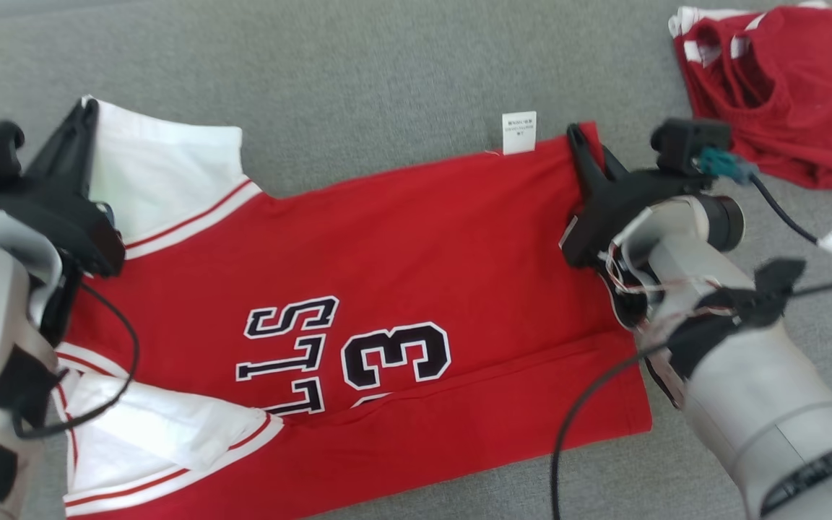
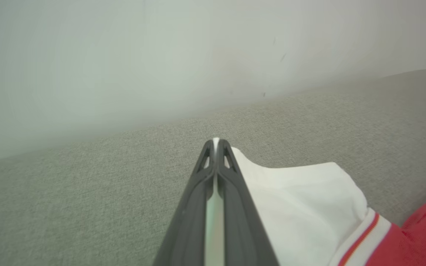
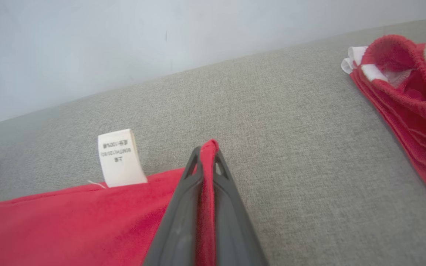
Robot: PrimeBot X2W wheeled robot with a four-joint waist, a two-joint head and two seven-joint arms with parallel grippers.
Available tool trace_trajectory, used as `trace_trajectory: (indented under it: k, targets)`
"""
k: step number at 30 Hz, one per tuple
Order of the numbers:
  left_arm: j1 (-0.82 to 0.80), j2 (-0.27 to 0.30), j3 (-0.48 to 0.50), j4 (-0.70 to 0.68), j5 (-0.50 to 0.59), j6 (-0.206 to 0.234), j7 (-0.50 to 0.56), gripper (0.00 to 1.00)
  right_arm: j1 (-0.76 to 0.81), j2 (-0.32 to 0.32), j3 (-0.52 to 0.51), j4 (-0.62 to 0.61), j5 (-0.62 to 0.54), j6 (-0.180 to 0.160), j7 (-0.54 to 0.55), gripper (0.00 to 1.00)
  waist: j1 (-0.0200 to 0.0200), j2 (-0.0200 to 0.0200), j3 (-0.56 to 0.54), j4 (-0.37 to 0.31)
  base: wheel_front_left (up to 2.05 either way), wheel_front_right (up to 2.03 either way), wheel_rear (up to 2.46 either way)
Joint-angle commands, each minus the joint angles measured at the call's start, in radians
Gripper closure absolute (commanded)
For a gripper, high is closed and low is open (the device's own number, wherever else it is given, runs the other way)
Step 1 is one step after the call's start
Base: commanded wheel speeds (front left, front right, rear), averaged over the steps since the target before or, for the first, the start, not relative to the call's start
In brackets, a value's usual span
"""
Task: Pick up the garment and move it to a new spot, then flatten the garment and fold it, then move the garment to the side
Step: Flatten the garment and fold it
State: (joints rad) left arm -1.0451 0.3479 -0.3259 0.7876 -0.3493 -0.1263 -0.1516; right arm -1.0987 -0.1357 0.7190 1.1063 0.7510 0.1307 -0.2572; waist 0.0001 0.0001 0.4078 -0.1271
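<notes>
The garment [image 1: 401, 260] is a red jersey with white sleeves and black lettering, on the grey cushion [image 1: 358, 87] with its near side folded over the front. My left gripper [image 1: 87, 108] is shut on the far white sleeve corner; the left wrist view has white cloth [image 2: 301, 199] pinched between the dark fingers [image 2: 231, 192]. My right gripper [image 1: 576, 133] is shut on the jersey's far hem corner, beside a white care label [image 1: 518, 132]. In the right wrist view red cloth [image 3: 68, 221] runs up between the fingers [image 3: 183, 207], with the label [image 3: 118, 158] to their left.
A second red garment [image 1: 784, 87] with white trim lies crumpled at the far right of the cushion, also seen as a red heap [image 3: 412, 111] in the right wrist view. A pale wall [image 2: 161, 55] rises behind the cushion. Cables trail from both wrists.
</notes>
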Motion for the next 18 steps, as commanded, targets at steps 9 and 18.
trace_trajectory:
  k: [9, 18]
  targets:
    - [0.191, 0.001, 0.024, -0.186, -0.093, 0.000, -0.044, 1.00, 0.185, -0.146, 0.027, -0.247, 0.087, 0.000, -0.008, 1.00, -0.0001, -0.0001, -0.085, 0.042, 0.00, 0.00, 0.00]
    - [0.415, 0.007, 0.070, -0.444, -0.177, 0.034, -0.049, 1.00, 0.352, -0.221, 0.033, -0.429, 0.120, 0.000, -0.009, 1.00, -0.0001, -0.0001, -0.140, 0.053, 0.00, 0.00, 0.00]
